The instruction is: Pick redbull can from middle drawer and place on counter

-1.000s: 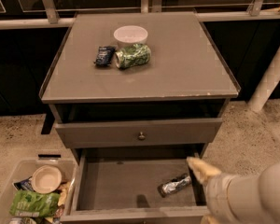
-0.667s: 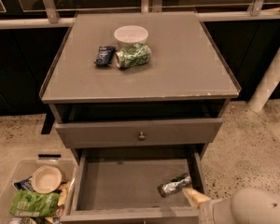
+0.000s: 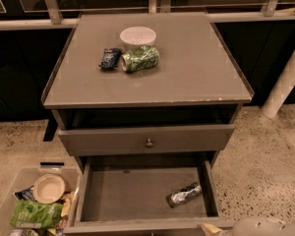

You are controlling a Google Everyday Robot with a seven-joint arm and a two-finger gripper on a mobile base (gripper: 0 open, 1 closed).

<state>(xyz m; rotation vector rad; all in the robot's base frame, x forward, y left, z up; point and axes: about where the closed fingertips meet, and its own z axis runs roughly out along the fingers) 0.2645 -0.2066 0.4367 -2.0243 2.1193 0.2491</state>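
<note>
The redbull can (image 3: 184, 194) lies on its side on the floor of the open middle drawer (image 3: 123, 193), near the drawer's right wall. It is slim and silver with dark patches. My gripper (image 3: 211, 228) shows only as a pale tip at the bottom edge of the camera view, with the grey arm (image 3: 265, 227) to its right. It is in front of the drawer's front right corner, below the can and apart from it. The counter (image 3: 196, 77) is the grey cabinet top above.
On the counter stand a white bowl (image 3: 137, 36), a green can (image 3: 140, 59) on its side and a small dark blue packet (image 3: 110, 58). A shut drawer front with a knob (image 3: 149, 143) sits above the open drawer. A plastic bin (image 3: 10, 181) of items stands at the lower left. A white post (image 3: 285, 82) stands at the right.
My gripper has lowered from the drawer's right side down to the bottom edge of the view. The redbull can has stayed in place.
</note>
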